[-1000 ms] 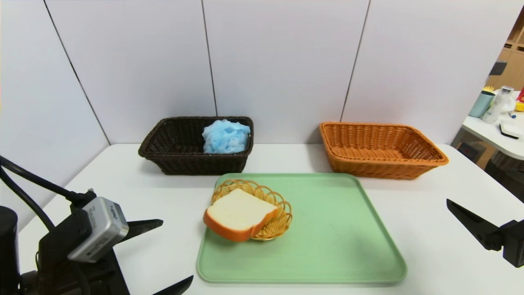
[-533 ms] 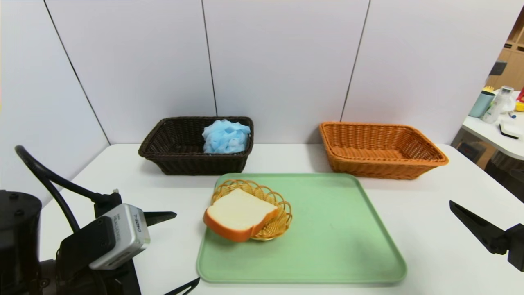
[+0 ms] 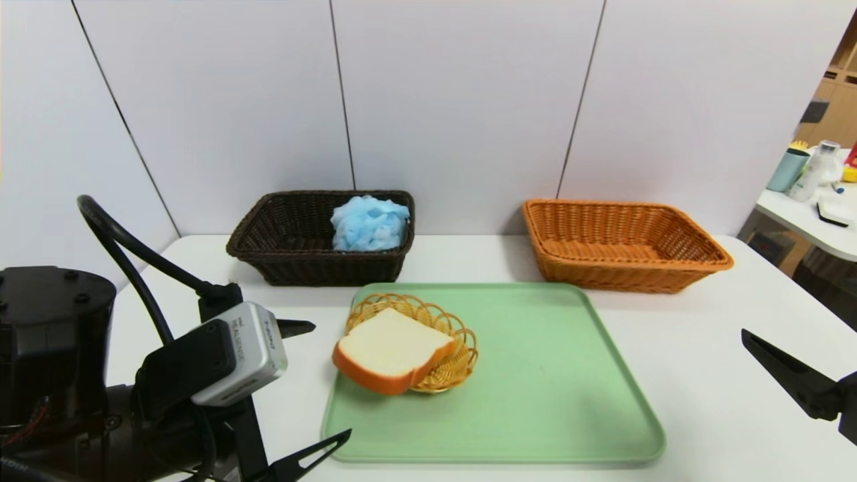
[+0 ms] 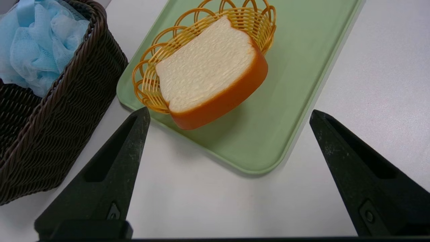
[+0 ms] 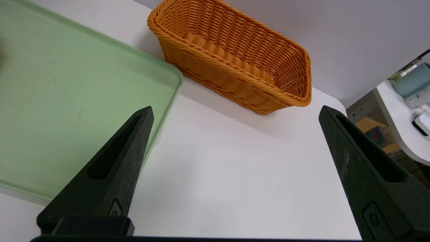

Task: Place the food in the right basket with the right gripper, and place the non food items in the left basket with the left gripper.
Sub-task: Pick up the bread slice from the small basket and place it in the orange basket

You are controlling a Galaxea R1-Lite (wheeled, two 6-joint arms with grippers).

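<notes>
A green tray [image 3: 535, 375] lies flat on the white desk [image 3: 710, 402] and serves as the landmark here. On the tray's far left corner sits a small round yellow wicker basket [image 3: 455, 335], and a slice of bread [image 3: 392, 351] rests tilted across it, its orange crust hanging over the basket's near rim above the tray surface.

Behind the tray to the left stands the dark brown basket [image 3: 294, 244], holding a blue mesh bath sponge [image 3: 369, 223] against its right end. Behind the tray to the right stands the orange basket [image 3: 622, 244], with nothing visible inside it.

The left gripper [image 3: 311, 385] hovers just off the tray's left edge, above the desk, pointing toward the bread. Its fingers [image 4: 117, 161] are spread wide and hold nothing; in the left wrist view the bread and the tray's near left corner show between them.

The right gripper [image 5: 235, 174] hangs over the desk well off the tray's right edge. Its fingers [image 5: 111, 178] are likewise wide apart and empty, with the orange basket and the tray's right border showing beyond them in the right wrist view.
</notes>
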